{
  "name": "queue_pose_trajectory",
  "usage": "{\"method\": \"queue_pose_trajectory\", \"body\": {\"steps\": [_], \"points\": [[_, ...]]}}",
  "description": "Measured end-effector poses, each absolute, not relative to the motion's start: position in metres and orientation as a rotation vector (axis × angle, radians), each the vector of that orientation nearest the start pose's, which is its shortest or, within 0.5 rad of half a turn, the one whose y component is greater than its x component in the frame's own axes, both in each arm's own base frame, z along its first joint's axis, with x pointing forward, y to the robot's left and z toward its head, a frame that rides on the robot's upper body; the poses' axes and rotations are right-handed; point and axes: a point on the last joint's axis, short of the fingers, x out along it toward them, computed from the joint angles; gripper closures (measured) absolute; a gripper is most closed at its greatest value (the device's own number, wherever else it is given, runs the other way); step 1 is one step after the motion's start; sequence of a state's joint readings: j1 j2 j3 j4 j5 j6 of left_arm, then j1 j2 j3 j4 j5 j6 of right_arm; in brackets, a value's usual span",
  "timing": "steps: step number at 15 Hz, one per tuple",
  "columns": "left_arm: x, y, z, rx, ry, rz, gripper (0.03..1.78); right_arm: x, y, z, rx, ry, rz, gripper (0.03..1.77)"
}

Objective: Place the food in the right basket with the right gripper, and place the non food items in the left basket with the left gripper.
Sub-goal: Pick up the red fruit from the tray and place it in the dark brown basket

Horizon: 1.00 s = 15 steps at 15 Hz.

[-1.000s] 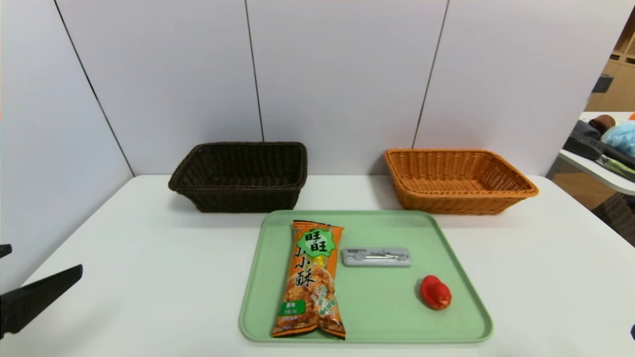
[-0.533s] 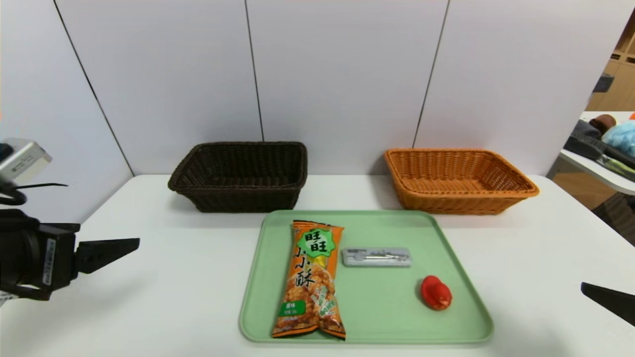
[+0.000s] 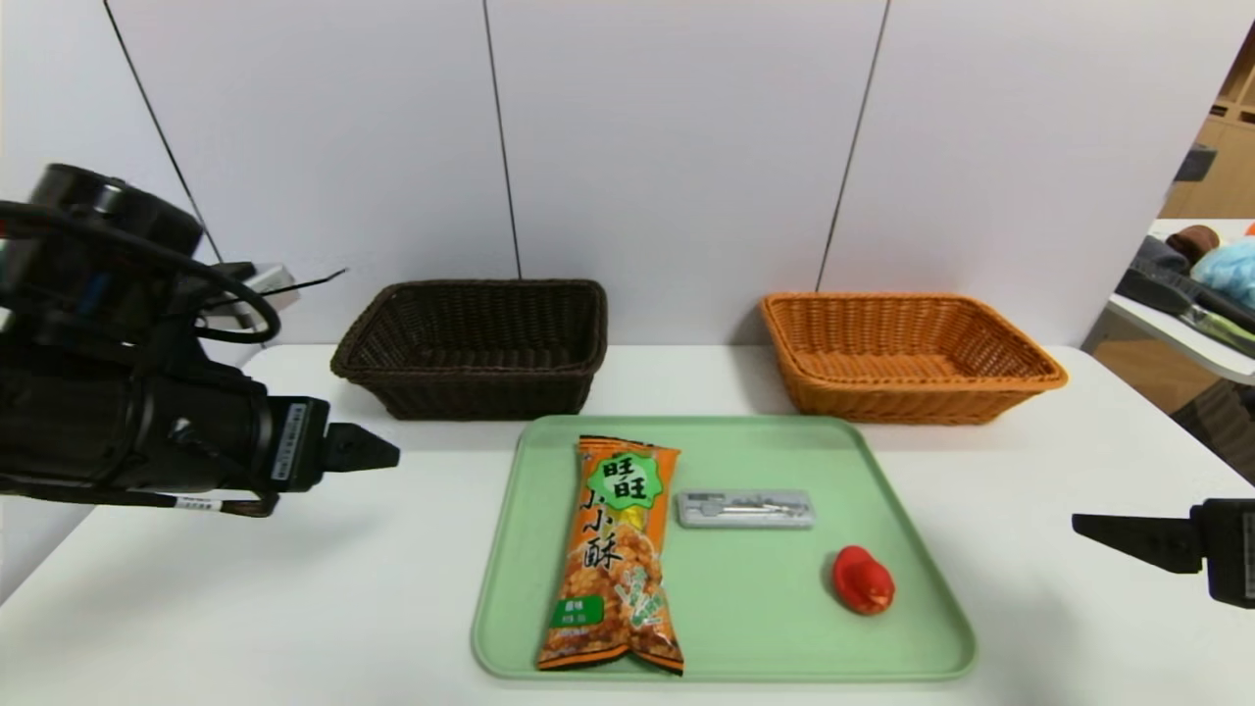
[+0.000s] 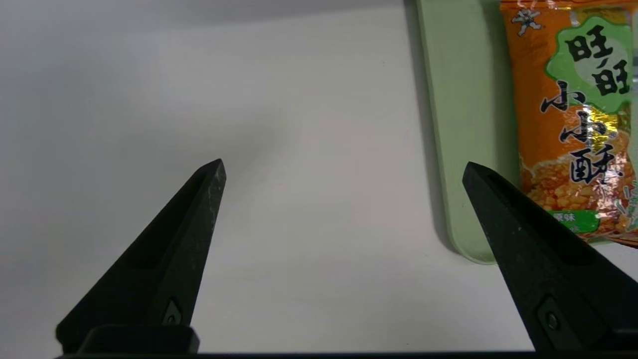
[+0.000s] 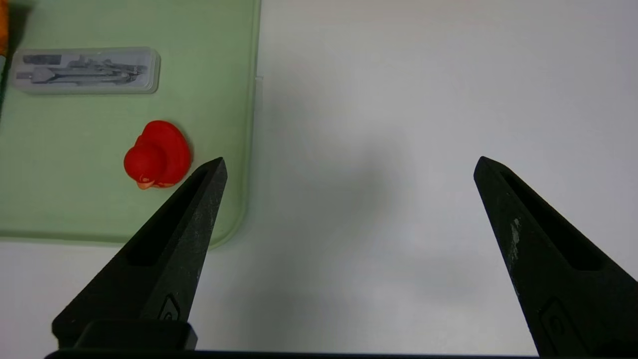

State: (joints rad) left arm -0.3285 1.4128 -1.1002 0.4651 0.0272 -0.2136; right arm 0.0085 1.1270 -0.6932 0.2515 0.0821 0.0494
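Snack bag (image 3: 613,554), the orange Want Want one with the green label, is lying face up on the left side of the green tray (image 3: 784,642) on the white bench (image 3: 392,608), so that's the food item. Right next to it, around the middle of the tray, there's a flat clear case (image 3: 745,509) with metal drawing tools inside, and a little red rubber duck (image 3: 863,580) is sitting over toward the tray's right edge. Nothing's touching anything else in there, bag, case and duck are all apart.

Behind the tray you've got two wicker baskets, both empty: the dark brown basket (image 3: 471,392) on the left and the orange basket (image 3: 912,397) on the right, up near the white wall panels (image 3: 677,147).

As for the robot, the left end effector (image 4: 344,162) is hovering over the bench to the left of the tray, fingers spread really wide with nothing between them. Same deal with the right end effector (image 5: 350,158), it's off past the tray's right side, wide open and holding nothing.
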Motion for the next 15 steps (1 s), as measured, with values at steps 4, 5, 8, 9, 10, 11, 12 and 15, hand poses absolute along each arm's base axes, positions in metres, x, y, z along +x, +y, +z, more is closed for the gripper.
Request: {"method": "queue_pose_trajectory", "body": {"steps": [4, 5, 8, 9, 10, 11, 12, 15], "points": [[0.206, -0.125, 0.242, -0.095, 0.92, -0.211, 0.12, 0.15, 0.008, 0.199, 0.062, 0.718, 0.102, 0.09], [0.205, -0.135, 0.243, -0.102, 0.941, -0.217, 0.12, 0.15, 0.009, 0.198, 0.06, 0.723, 0.107, 0.09], [0.206, -0.151, 0.241, -0.089, 0.964, -0.242, 0.12, 0.151, 0.012, 0.196, 0.056, 0.732, 0.123, 0.09], [0.207, -0.153, 0.24, -0.087, 0.969, -0.242, 0.12, 0.152, 0.012, 0.196, 0.055, 0.734, 0.124, 0.09], [0.208, -0.154, 0.239, -0.088, 0.974, -0.241, 0.12, 0.152, 0.012, 0.196, 0.055, 0.734, 0.125, 0.09], [0.209, -0.155, 0.238, -0.088, 0.977, -0.24, 0.12, 0.153, 0.012, 0.196, 0.055, 0.735, 0.126, 0.09], [0.21, -0.156, 0.237, -0.089, 0.979, -0.239, 0.12, 0.153, 0.012, 0.196, 0.055, 0.737, 0.126, 0.09], [0.212, -0.158, 0.236, -0.089, 0.98, -0.24, 0.12, 0.154, 0.012, 0.196, 0.064, 0.739, 0.121, 0.09]]}}
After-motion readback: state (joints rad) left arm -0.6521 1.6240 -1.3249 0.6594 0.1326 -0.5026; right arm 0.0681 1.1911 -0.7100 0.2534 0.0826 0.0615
